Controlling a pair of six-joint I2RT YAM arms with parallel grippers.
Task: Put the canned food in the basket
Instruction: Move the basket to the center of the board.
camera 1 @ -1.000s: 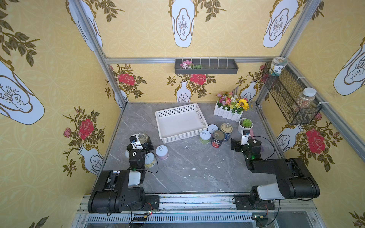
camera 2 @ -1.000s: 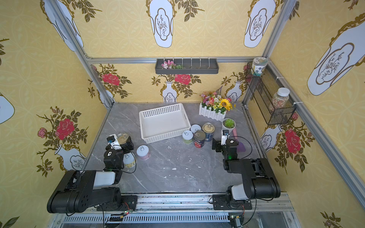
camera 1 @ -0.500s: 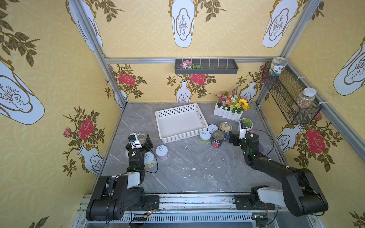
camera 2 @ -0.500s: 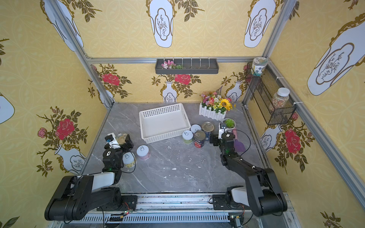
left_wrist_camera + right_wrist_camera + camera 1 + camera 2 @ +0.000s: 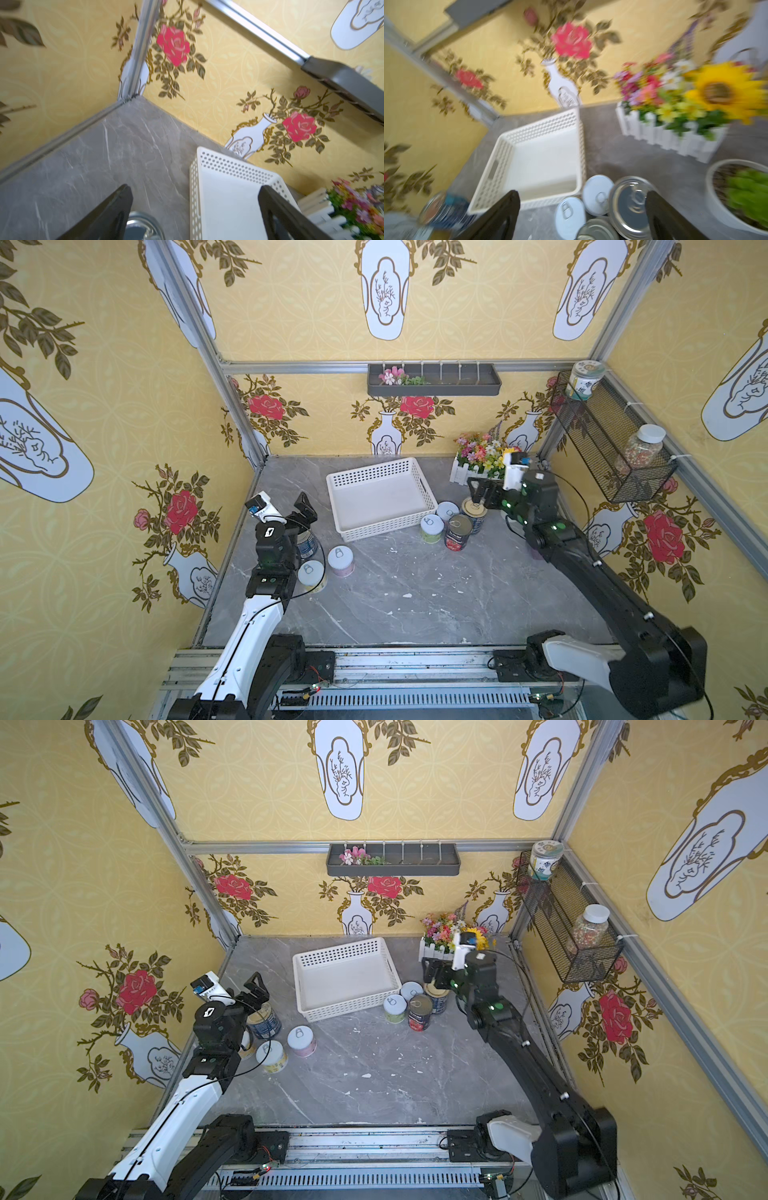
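nothing done yet: shallow white perforated plastic basket (image 5: 374, 477) lies empty, small pull-tab tins (image 5: 458, 533) all outside, left gripper (image 5: 194, 188) and right gripper (image 5: 582, 192) spread wide, empty.

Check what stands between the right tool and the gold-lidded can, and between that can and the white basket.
Nothing visible separates the open right tool from the gold-lidded can well below and ahead of it. Between that can and the basket stands a white-lidded can, beside the basket's wall. Lifting over it would probably clear it.
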